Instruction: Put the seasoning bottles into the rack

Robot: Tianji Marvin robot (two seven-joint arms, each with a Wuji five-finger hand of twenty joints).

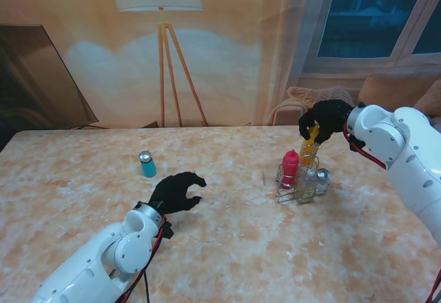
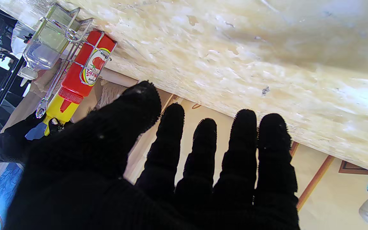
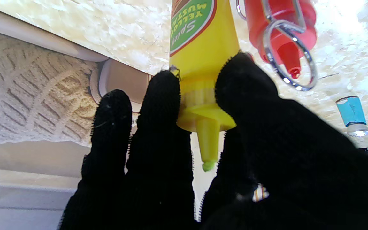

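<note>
The right hand pinches the yellow mustard bottle at its cap end, the fingers on one side of the neck and the thumb on the other, with the nozzle pointing back toward the palm. The bottle stands upright at the far side of the wire rack, its lower part down among the wires; whether its base sits on the rack floor cannot be told. Just beside it, nearer to me, a red ketchup bottle stands upright in the rack, held by wire loops. A clear bottle occupies another slot of the rack. Touching or just right of the rack is a small clear shaker with a silver cap; whether it stands inside the rack is unclear.

The left hand hovers over the counter well left of the rack, its fingers spread and slightly curled, holding nothing. Farther from me than this hand, a small blue bottle with a silver cap stands upright on the counter, well apart from the rack.
</note>
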